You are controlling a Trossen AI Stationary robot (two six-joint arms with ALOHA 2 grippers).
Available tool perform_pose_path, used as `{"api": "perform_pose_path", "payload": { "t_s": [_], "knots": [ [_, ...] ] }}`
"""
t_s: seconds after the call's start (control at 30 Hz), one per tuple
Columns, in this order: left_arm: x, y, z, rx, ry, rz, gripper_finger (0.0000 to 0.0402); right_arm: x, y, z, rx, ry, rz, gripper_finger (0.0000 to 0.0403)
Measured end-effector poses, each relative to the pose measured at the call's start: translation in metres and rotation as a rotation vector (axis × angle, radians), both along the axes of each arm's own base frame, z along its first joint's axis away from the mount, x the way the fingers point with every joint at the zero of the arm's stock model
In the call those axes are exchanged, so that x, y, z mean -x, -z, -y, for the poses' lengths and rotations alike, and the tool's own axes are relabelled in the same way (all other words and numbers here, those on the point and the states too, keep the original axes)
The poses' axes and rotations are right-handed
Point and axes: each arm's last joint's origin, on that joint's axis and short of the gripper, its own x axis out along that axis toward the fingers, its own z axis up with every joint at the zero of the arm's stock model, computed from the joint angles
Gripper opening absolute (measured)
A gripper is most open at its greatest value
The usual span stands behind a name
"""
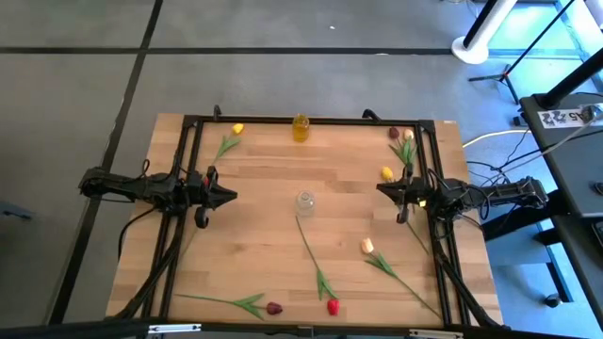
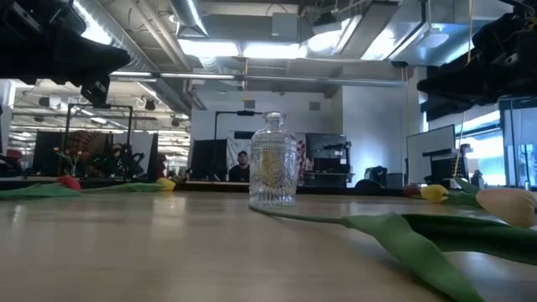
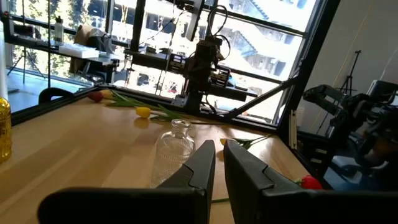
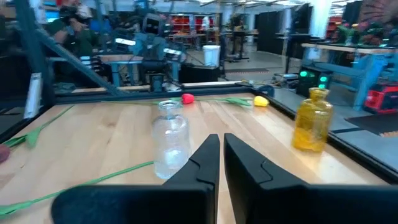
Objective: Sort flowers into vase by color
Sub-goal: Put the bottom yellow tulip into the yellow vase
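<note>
A small clear glass vase (image 1: pixel 304 201) stands mid-table, and an amber glass vase (image 1: pixel 301 127) stands by the far edge. Tulips lie flat on the wood. A yellow one (image 1: pixel 237 128) is far left. Maroon (image 1: pixel 394 133) and cream (image 1: pixel 408 135) heads are far right, with a yellow one (image 1: pixel 387 173) below them. A cream one (image 1: pixel 366 246), a red one (image 1: pixel 333 306) and a maroon one (image 1: pixel 274 308) lie nearer. The red tulip's stem end reaches the clear vase's foot. My left gripper (image 1: pixel 231 196) hovers left of the clear vase and my right gripper (image 1: pixel 380 188) right of it, both shut and empty.
A black metal frame (image 1: pixel 311 120) runs along the table's far, left and right edges, under both arms. The cream tulip's leaves and stem (image 2: pixel 403 231) stretch across the near right part. Bare wood lies between each gripper and the clear vase (image 3: pixel 173 149).
</note>
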Motion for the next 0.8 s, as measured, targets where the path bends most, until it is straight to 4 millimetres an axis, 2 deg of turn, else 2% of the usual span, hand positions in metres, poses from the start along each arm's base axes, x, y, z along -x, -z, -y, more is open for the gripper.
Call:
{"api": "perform_pose_path", "payload": {
  "t_s": [0.17,0.33,0.57,0.67,0.8],
  "knots": [
    [0.000,0.000,0.000,0.000,0.000,0.000,0.0032,0.000,0.000,0.001,-0.010,0.032,0.001,0.0024],
    [0.000,0.000,0.000,0.000,0.000,0.000,0.0032,0.000,0.000,-0.001,-0.160,-0.041,0.032,0.0024],
    [0.000,0.000,0.000,0.000,0.000,0.000,0.0032,-0.002,-0.002,-0.001,-0.182,-0.035,0.032,0.0026],
    [0.000,0.000,0.000,0.000,0.000,0.000,0.0032,-0.007,0.000,-0.002,-0.203,-0.018,-0.036,0.0043],
    [0.000,0.000,0.000,0.000,0.000,0.000,0.0032,-0.017,-0.002,-0.002,-0.205,0.043,-0.119,0.0091]
  ]
}}
